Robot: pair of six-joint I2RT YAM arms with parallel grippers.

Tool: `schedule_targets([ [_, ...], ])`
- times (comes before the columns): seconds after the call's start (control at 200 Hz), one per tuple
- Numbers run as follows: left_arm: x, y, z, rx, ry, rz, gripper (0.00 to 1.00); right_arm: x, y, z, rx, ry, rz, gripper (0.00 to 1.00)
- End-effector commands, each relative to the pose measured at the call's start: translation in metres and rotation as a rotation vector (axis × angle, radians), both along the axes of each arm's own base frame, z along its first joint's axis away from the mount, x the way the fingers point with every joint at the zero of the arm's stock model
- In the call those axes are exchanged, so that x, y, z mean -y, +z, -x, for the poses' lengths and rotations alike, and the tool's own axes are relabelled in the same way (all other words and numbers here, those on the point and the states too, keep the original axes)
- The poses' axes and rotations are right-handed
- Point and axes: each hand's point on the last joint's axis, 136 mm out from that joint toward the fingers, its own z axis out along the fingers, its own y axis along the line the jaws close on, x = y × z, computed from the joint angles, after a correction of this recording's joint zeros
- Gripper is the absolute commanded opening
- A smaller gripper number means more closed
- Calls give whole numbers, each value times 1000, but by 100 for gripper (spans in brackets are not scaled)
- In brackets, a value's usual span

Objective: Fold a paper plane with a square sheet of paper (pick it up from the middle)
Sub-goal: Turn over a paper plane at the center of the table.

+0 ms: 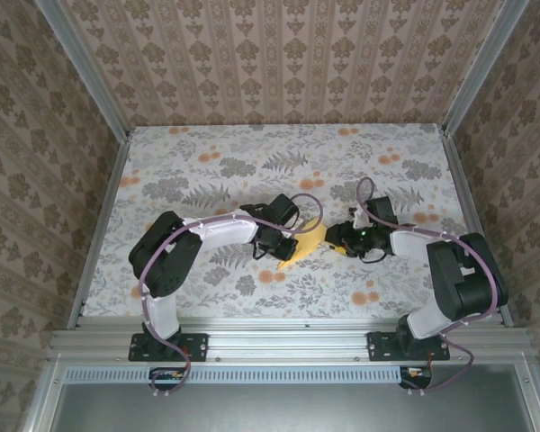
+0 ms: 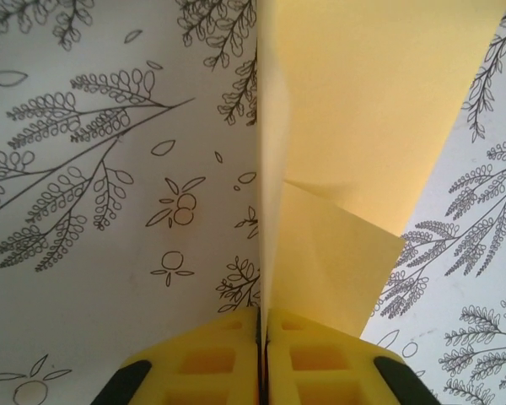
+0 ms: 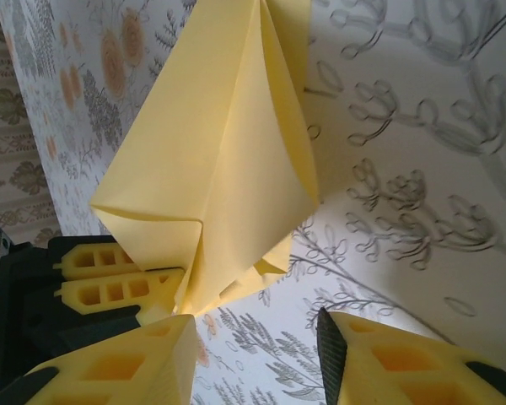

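The square sheet of paper is folded into a pointed yellow paper plane and stands on edge over the floral cloth at the table's middle. My left gripper is shut on it. In the left wrist view the yellow fingers pinch the plane's centre fold, and a wing spreads to the right. My right gripper is just right of the plane. Its jaws stand open with only cloth between them, below the plane's lower folds. The left gripper's fingers show beside the paper.
The floral cloth covers the whole table. Patterned walls and metal frame posts close in the back and sides. A metal rail runs along the near edge by the arm bases.
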Motion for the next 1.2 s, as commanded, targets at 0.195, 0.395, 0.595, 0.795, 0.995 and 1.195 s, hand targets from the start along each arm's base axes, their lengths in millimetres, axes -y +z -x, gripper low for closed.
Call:
schedule_targets([
  [0.195,2,16,3,-65,28,119,8,-35,14,-3,10,-3,-93,51],
  [0.395,0,16,2,-88,44,153,8,-55,5,-1,-24,31,-76,52],
  [0.595,-2,13,3,-98,53,168,8,-69,-3,2,-43,57,-67,53],
  [0.795,-3,14,1,-98,60,190,8,-77,-7,2,-56,69,-73,53],
  [0.995,0,18,3,-116,72,240,8,-82,-5,1,-63,54,-102,51],
  [1.195,0,21,3,-118,81,257,8,-88,-1,2,-70,52,-138,49],
])
